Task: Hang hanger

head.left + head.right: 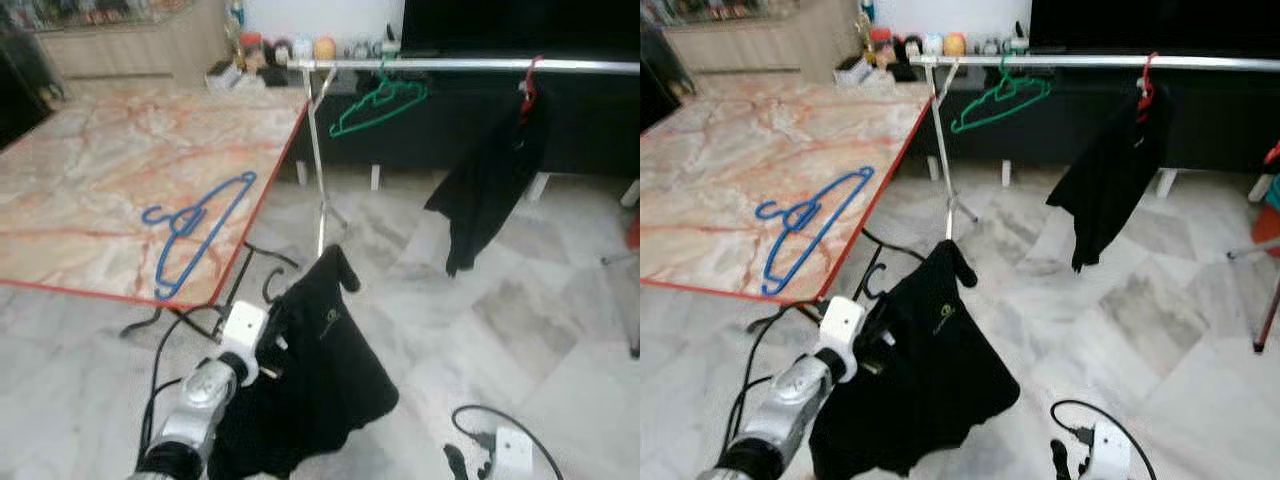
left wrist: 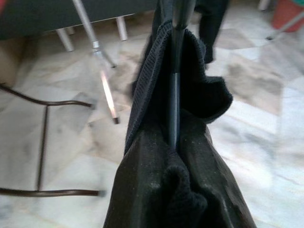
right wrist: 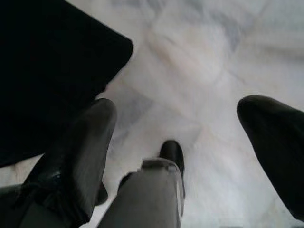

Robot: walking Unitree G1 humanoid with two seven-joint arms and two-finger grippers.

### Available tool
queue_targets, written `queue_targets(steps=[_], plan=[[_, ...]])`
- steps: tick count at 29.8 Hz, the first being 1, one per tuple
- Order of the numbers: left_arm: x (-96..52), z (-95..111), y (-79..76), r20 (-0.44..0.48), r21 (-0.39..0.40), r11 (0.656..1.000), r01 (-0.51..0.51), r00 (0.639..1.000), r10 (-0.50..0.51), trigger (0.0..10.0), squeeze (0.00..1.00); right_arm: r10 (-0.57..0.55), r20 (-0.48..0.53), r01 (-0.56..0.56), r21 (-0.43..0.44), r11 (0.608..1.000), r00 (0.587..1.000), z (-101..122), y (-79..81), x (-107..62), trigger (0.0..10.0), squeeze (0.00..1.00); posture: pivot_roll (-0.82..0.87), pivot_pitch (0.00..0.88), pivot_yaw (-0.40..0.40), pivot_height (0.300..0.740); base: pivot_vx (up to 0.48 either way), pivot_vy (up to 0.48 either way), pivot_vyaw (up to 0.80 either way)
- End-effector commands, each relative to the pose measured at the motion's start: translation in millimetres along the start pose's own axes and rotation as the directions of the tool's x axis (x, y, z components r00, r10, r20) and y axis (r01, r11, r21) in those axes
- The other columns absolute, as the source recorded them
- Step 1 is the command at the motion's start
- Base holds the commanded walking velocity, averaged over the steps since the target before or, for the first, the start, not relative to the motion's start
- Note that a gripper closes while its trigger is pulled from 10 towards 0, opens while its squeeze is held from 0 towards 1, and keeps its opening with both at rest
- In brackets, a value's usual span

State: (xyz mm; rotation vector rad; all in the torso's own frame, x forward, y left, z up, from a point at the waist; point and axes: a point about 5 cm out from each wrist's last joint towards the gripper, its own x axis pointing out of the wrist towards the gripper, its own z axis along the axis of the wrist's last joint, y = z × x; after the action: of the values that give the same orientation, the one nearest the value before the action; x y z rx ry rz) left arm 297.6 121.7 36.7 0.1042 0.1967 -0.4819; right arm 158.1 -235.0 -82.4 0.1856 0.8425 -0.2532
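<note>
My left gripper is shut on a black garment, held up low over the floor in front of the table's corner. In the left wrist view the cloth folds around a thin dark bar; I cannot tell whether a hanger is inside. A silver rail runs across the back, carrying a green hanger and a second black garment on a red hanger. A blue hanger lies on the marble table. My right gripper hangs open well above the floor.
The rack's upright pole stands just past the table's red-edged corner. Dark metal legs sit under the table. A black cabinet is behind the rail. A black cable loops above the tiled floor by my right arm.
</note>
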Motion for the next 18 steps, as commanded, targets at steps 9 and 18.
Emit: queue_targets(steps=[9,18], plan=[[-0.1,9.2,9.9,0.034,0.023,0.999,-0.025,0.999,0.024,10.0,0.0,0.003,-0.006,-0.003,0.013,1.0,1.0,-2.2,3.1,0.0,10.0,0.0,-0.05,0.0,0.071,0.74,-0.302,0.0,0.0],[0.4,9.2,9.9,0.034,0.021,0.999,-0.026,0.999,0.026,10.0,0.0,0.003,-0.007,-0.003,0.011,1.0,1.0,-2.0,2.9,0.1,10.0,0.0,-0.05,0.0,0.069,0.74,-0.303,0.0,0.0]])
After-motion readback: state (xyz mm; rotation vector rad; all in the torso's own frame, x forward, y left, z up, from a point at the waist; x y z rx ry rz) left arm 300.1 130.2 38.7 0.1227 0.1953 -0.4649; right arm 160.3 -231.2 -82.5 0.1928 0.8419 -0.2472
